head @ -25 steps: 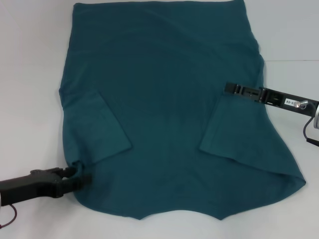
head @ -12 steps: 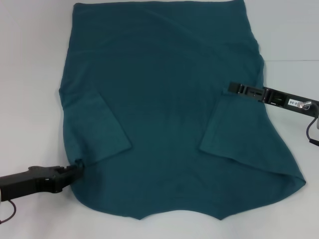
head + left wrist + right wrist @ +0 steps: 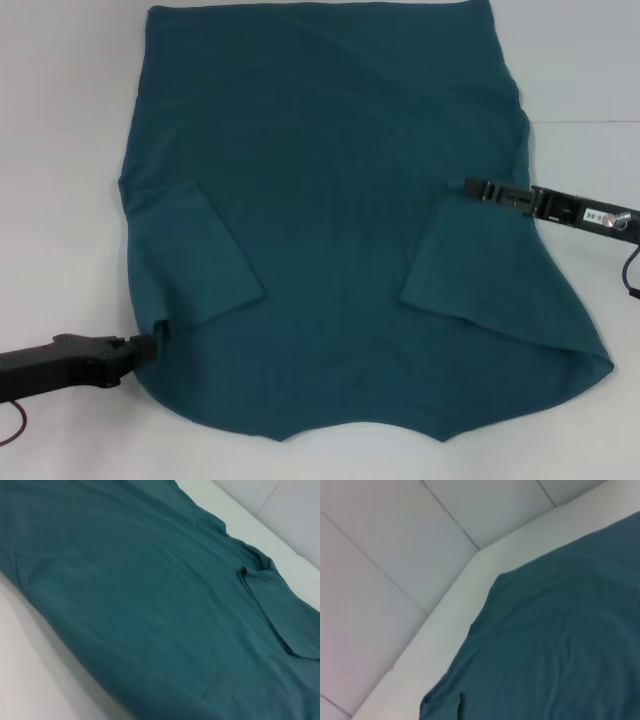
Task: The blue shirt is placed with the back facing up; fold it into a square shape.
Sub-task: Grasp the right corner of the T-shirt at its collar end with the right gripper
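Blue shirt [image 3: 330,200] spread flat across table [image 3: 60,150], soft, limp, best pinched at edges; left gripper [image 3: 146,345] at near-left shoulder, right gripper [image 3: 472,187] over right side, jaw states unclear.

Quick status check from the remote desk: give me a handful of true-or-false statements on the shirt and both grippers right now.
1. The blue shirt lies spread on the white table. True.
2. Both sleeves are folded inward onto the body. True.
3. The left gripper hovers over the shirt's middle. False: it is at the shirt's near left edge.
4. The right gripper is off the cloth entirely. False: its tip reaches over the shirt's right side.
5. White "FREE!" lettering shows. False: only plain fabric shows.
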Tool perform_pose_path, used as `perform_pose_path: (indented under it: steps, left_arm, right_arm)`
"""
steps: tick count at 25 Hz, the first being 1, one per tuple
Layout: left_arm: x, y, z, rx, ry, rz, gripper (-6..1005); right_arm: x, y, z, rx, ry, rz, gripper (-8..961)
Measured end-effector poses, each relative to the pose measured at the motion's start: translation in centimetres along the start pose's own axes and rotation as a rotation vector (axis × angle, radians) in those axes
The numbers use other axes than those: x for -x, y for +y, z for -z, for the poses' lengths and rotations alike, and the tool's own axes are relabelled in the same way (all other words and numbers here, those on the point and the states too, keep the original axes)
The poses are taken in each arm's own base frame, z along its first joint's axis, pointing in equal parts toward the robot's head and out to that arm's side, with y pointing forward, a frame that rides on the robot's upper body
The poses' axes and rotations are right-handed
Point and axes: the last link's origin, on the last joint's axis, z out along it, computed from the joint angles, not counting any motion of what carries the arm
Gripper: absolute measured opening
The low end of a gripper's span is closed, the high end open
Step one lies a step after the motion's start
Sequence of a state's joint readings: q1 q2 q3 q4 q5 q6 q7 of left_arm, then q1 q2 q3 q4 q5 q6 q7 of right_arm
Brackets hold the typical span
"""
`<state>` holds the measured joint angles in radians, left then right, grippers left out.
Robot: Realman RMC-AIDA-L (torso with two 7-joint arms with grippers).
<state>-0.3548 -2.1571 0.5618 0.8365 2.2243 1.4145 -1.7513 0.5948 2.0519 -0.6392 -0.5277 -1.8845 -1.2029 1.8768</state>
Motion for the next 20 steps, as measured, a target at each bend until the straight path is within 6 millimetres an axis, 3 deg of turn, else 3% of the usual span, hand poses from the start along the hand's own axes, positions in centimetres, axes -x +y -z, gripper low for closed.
perform_pose_path:
  steps: [7, 20]
  left_arm:
    - [-0.6, 0.1, 0.4, 0.008, 0.019, 0.011, 20]
    - [-1.2, 0.1, 0.0, 0.011, 0.051, 0.025, 21]
  right_arm:
    - [-0.9, -1.3, 1.9, -0.049, 0.134, -0.055, 900]
    - [-2.5, -3.5, 8.3, -0.119, 0.222, -0.193, 899]
